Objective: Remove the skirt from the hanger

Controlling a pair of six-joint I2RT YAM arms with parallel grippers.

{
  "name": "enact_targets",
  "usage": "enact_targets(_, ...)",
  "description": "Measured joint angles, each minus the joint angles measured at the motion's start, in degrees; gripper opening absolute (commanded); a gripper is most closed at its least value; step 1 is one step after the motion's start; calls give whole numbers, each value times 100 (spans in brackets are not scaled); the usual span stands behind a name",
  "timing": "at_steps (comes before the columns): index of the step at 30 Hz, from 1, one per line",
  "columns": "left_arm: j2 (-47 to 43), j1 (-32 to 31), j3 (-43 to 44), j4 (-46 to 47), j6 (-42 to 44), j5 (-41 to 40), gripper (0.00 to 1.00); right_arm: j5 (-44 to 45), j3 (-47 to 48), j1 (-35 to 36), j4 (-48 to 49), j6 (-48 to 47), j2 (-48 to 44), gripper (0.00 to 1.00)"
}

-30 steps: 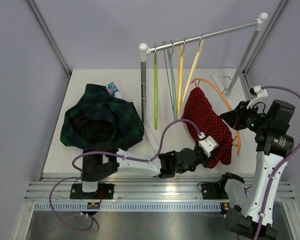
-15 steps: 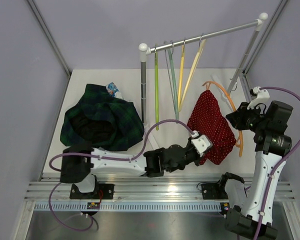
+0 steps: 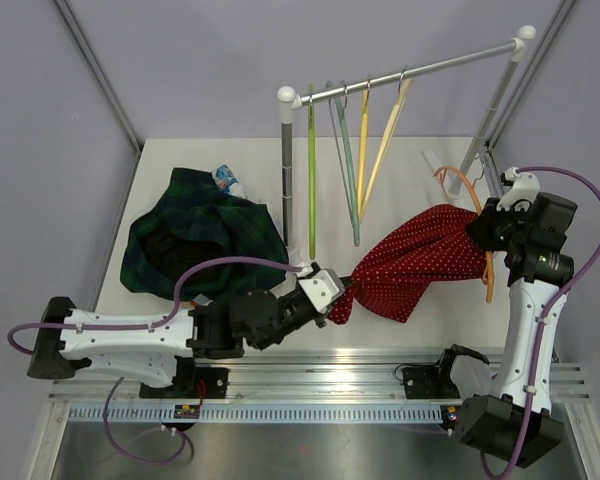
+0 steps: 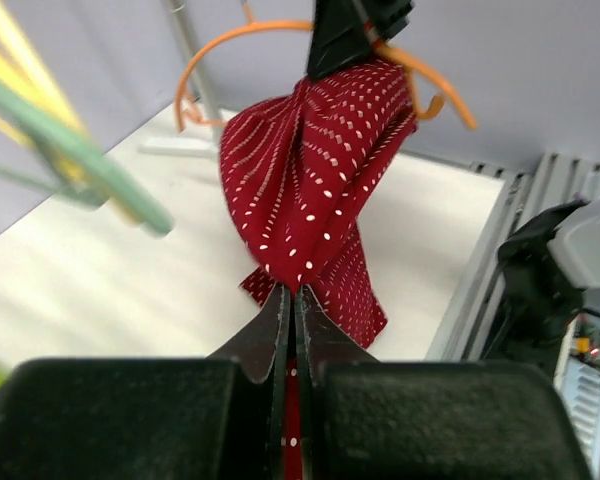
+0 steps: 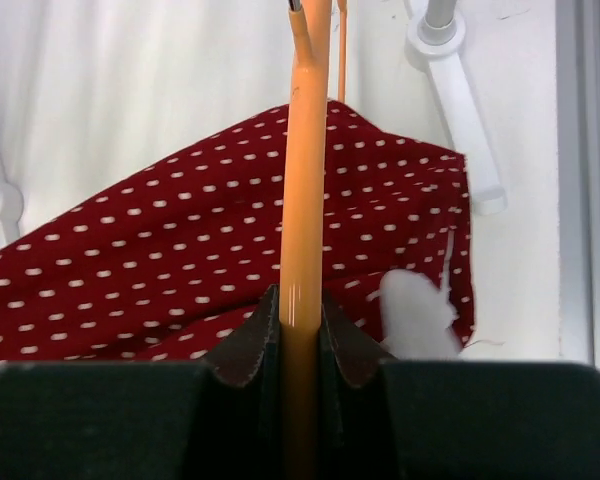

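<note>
1. Left pincer [image 4: 288,295]: shut on the lower edge of the red polka-dot skirt [image 4: 315,170]. Only a thin fold lies between the jaws, so a harder pull may slip it free.
2. Right pincer [image 5: 300,300]: shut on the rod of the orange hanger [image 5: 305,150]. If the rod twists in this grip, the hanger would follow the cloth instead of releasing it.
3. Skirt: stretched taut between the two pincers above the surface [image 3: 260,160], its top end apparently on the hanger. A snagged waistband could tear, or drag the hanger loose.
4. Garment rack [image 3: 410,75]: its empty hangers [image 3: 361,150] hang just beside the stretched cloth. A sideways swing may catch them.
</note>
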Motion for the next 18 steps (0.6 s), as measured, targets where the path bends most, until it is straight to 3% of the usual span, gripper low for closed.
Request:
enact_targets(8,-861,2,-291,-444,341,-553,0,144,0,-33,378,-267,251,0)
enact_targets(18,-758,380,-831,-304,343,-490,0,-210,39,-66,450,-656,337,0)
